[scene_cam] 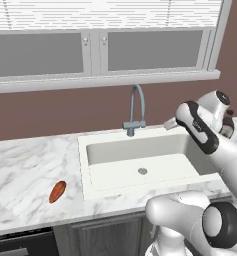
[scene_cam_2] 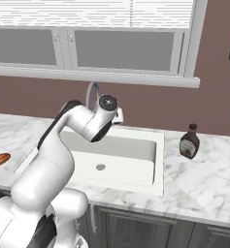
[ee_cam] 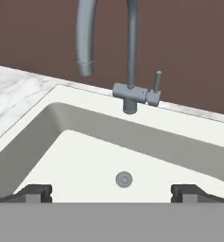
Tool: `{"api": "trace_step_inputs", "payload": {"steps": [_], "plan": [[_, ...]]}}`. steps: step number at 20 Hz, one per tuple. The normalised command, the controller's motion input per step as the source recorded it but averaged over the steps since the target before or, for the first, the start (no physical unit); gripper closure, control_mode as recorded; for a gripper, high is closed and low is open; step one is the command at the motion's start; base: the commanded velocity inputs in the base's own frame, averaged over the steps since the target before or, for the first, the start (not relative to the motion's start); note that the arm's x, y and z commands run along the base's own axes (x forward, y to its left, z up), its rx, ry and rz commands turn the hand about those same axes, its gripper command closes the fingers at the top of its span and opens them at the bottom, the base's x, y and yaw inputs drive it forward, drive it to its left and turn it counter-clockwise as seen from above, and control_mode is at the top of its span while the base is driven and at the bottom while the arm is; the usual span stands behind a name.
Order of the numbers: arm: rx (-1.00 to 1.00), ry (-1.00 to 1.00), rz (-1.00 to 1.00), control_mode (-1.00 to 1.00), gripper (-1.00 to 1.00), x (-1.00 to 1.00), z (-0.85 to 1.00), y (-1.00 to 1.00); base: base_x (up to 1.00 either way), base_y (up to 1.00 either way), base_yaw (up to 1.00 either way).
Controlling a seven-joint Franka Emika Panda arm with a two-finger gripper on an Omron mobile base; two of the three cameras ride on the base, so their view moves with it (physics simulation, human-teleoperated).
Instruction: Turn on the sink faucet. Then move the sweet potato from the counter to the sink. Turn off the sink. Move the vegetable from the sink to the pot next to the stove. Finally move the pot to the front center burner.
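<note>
1. The hand (ee_cam: 111, 191) hangs fully open and empty, facing the faucet (ee_cam: 131, 92).
2. Approaching off-line could miss its small lever (ee_cam: 157, 82).
3. The sweet potato (scene_cam: 57, 191) lies on the surface (scene_cam: 25, 165), left of the sink (scene_cam: 140, 140).

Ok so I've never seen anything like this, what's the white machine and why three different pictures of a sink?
It is a white robot arm in a simulated kitchen. Two pictures come from cameras behind it, left and right. The third looks out from its hand, whose dark fingers stand open and hold nothing. Ahead are the sink and its grey faucet, with no water running. On the marble counter lie an orange sweet potato left of the sink and a brown bottle to the right.
</note>
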Motion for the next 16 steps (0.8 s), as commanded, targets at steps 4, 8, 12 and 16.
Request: {"api": "trace_step_inputs", "payload": {"steps": [4,8,12,16], "plan": [[0.08,-0.11,0.1,-1.0,-1.0,0.33,0.0,0.0,0.0,0.0,0.0],[0.11,-0.11,0.12,-1.0,-1.0,0.42,0.0,0.0,0.0,0.0,0.0],[0.06,-0.11,0.13,-1.0,-1.0,0.26,-0.05,0.03,0.0,0.0,0.0],[0.05,-0.15,0.18,-1.0,-1.0,0.29,-0.17,0.0,0.0,0.0,0.0]]}}
